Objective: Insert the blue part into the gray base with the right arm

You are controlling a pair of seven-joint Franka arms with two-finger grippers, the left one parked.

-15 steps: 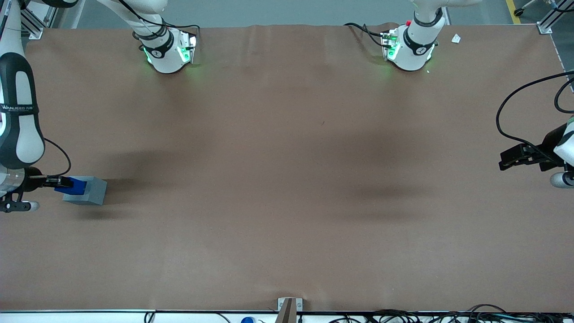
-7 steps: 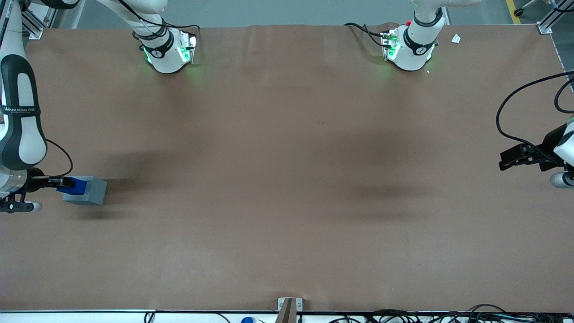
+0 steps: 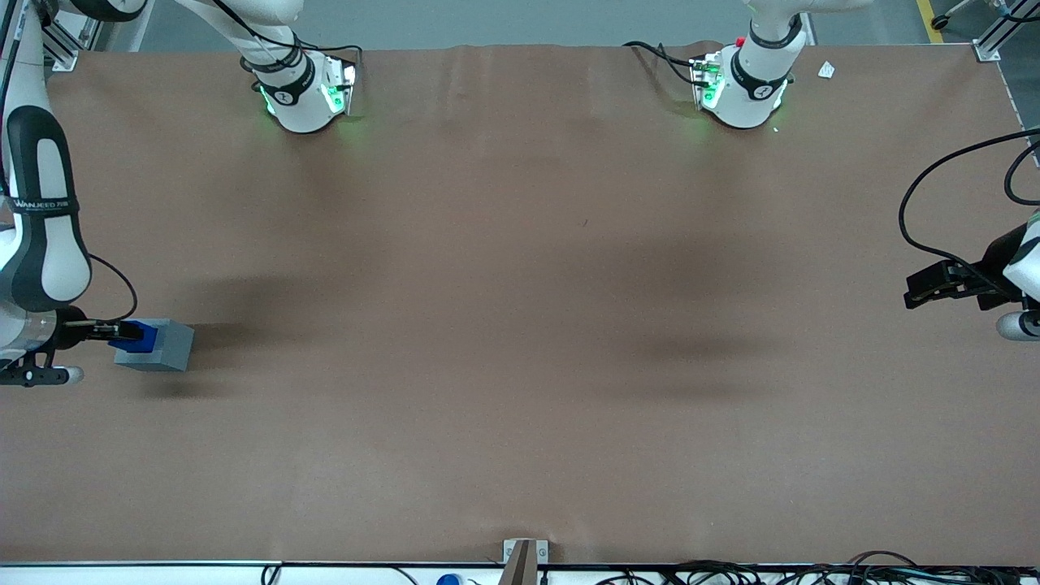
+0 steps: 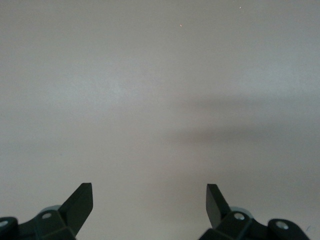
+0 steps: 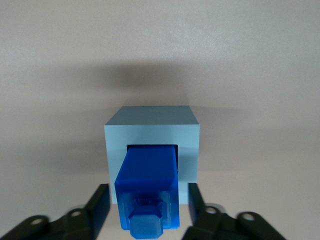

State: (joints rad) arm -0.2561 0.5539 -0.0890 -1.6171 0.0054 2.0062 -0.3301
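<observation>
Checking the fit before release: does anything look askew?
Nothing stands out. The blue part sits squarely with its lower end in the gray base's recess; the gripper flanks it.
</observation>
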